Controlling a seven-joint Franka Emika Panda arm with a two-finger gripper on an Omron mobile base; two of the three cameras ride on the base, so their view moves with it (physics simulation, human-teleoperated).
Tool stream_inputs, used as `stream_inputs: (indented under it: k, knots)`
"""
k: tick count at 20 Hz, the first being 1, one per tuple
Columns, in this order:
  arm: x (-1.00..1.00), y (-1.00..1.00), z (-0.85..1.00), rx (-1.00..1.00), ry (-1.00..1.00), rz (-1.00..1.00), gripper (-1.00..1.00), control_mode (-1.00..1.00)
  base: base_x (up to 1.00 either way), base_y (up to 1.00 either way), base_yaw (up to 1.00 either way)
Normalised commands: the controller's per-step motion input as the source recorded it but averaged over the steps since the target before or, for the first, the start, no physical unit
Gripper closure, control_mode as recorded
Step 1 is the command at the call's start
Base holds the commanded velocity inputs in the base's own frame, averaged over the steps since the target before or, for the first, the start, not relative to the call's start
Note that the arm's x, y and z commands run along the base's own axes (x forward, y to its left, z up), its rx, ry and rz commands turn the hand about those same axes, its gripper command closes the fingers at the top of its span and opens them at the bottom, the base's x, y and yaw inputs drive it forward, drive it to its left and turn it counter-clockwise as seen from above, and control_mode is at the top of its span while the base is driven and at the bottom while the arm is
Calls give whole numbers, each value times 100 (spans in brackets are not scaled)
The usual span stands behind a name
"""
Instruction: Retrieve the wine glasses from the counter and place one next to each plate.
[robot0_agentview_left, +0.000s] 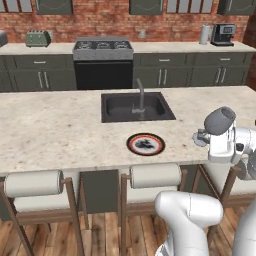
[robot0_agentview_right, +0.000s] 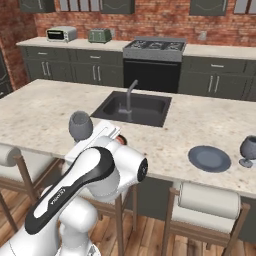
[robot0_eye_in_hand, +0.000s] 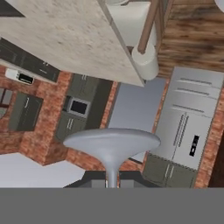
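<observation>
The wine glass was carried by its stem in the gripper, tipped well off upright, its dark bowl raised over the near edge of the island, to the right of the red-rimmed plate. The hand view showed the round foot broadside, with the stem running down between the closed fingertips. It looked light, thin and brittle, and smooth enough to slide; the stem seemed the sound place to hold, with a gentle squeeze. The other glass stood upright on the island just right of the blue plate, so that place looked served. Beyond the red-rimmed plate lay the black sink with its faucet, well apart. Stools lined the near side below. Nothing stood between the glass and that plate.
</observation>
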Motion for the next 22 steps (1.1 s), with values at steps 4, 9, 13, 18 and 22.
stream_inputs:
  k: [4,9,13,18,22]
  knots:
    - [0,0,0,0,0,0,100,100,13,0,-9]
    - [15,0,-3,0,0,-5,100,-100,12,0,-7]
    - [53,-1,-18,0,3,-10,100,-100,0,0,0]
    - [49,-19,-31,-1,0,-1,100,-100,0,0,0]
    - [55,-32,-33,0,7,0,100,-100,0,0,0]
